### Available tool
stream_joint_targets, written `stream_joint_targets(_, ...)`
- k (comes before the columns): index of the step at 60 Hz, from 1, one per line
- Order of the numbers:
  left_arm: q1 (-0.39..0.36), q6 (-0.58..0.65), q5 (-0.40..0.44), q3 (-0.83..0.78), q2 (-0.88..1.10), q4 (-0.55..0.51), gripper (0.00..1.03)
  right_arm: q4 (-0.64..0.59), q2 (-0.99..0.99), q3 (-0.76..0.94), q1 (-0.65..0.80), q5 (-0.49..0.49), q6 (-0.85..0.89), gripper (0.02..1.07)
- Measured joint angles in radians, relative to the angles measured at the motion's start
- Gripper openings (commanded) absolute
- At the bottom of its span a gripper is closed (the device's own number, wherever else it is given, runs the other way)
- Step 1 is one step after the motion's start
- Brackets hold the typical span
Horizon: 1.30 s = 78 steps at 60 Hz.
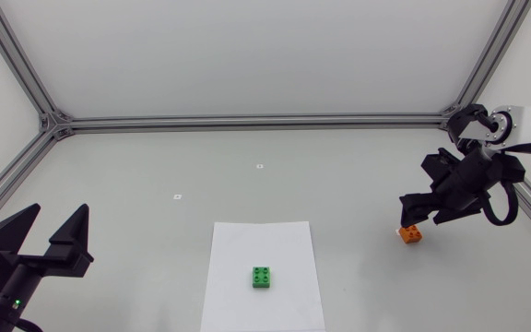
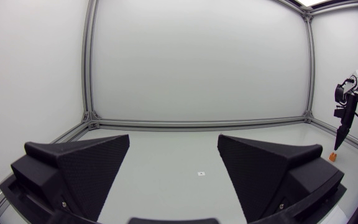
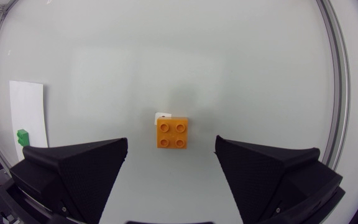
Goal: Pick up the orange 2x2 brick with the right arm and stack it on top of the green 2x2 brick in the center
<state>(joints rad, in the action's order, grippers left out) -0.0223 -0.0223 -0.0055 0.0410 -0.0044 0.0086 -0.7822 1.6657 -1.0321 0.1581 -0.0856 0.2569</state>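
Observation:
The orange 2x2 brick (image 1: 412, 234) (image 3: 172, 134) (image 2: 332, 157) lies on the table at the right. My right gripper (image 1: 404, 209) (image 3: 171, 163) hangs open just above it, pointing down, with the brick ahead of and between its fingers, untouched. The green 2x2 brick (image 1: 264, 277) (image 3: 22, 137) sits studs up on a white paper sheet (image 1: 262, 272) (image 3: 27, 106) in the middle front of the table. At the front left corner my left gripper (image 1: 55, 228) (image 2: 174, 163) stands open and empty, far from both bricks.
A small white marker (image 3: 163, 115) lies beside the orange brick. Two small white markers (image 1: 259, 166) (image 1: 177, 195) lie further back on the table. Aluminium frame rails (image 1: 247, 121) run along the table's back and sides.

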Motion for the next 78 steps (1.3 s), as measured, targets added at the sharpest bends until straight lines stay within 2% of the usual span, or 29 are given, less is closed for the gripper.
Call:
stream_joint_targets(23, 0.000, 0.000, 0.000, 0.000, 0.000, 0.000, 0.99, 0.060, 0.070, 0.024, 0.000, 0.020, -0.022, 0.96)
stream_joint_targets(44, 0.000, 0.000, 0.000, 0.000, 0.000, 0.000, 0.99, 0.081, 0.084, 0.025, -0.031, 0.039, -0.029, 0.84)
stream_joint_targets(55, 0.000, 0.000, 0.000, 0.000, 0.000, 0.000, 0.99, 0.095, 0.095, 0.033, -0.034, 0.047, -0.037, 0.83)
stream_joint_targets(58, 0.000, 0.000, 0.000, 0.000, 0.000, 0.000, 0.99, 0.099, 0.099, 0.033, -0.034, 0.049, -0.040, 0.78)
stream_joint_targets(78, 0.000, 0.000, 0.000, 0.000, 0.000, 0.000, 0.99, 0.106, 0.102, 0.033, -0.039, 0.049, -0.045, 0.68)
